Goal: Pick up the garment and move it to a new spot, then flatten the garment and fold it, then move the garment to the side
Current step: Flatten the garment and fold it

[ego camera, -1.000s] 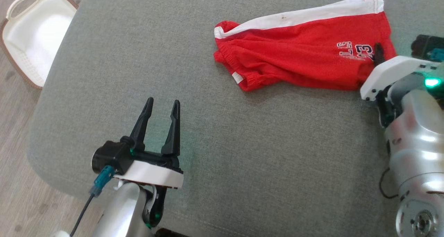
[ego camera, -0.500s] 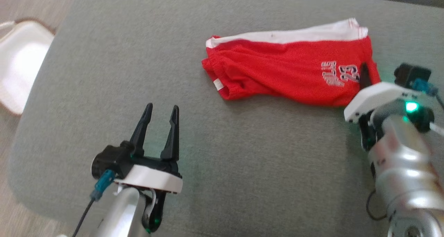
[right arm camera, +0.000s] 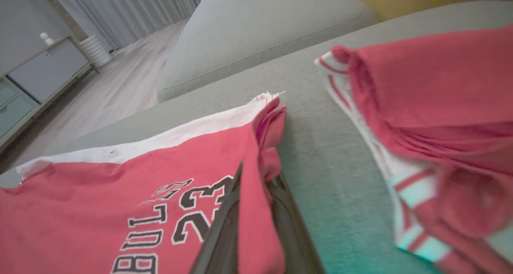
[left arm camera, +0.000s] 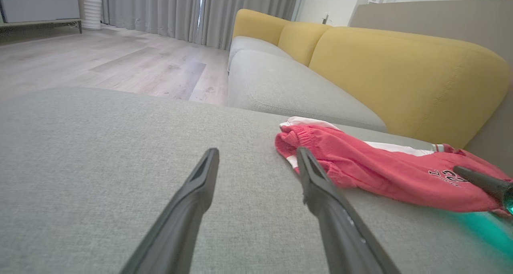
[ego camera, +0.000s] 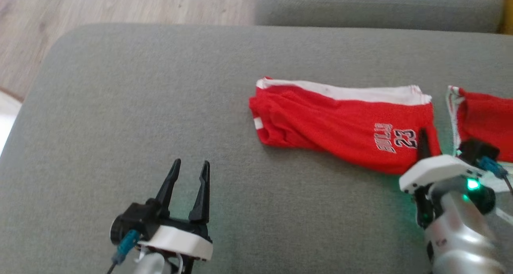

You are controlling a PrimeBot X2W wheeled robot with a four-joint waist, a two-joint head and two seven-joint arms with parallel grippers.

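Grey sofa cushion (ego camera: 160, 105) carries the scene: the right gripper (ego camera: 423, 137) is pinched shut on the right hem of the folded red-and-white garment (ego camera: 332, 121), cloth caught between its fingers beside the "23" print, while the left gripper (ego camera: 191, 166) hovers well apart to the left, spread wide and empty. Since a second ago the head camera has swung, bringing a second red garment (ego camera: 485, 119) into view at the right; the held garment has been dragged close to it, fingers at the same print.
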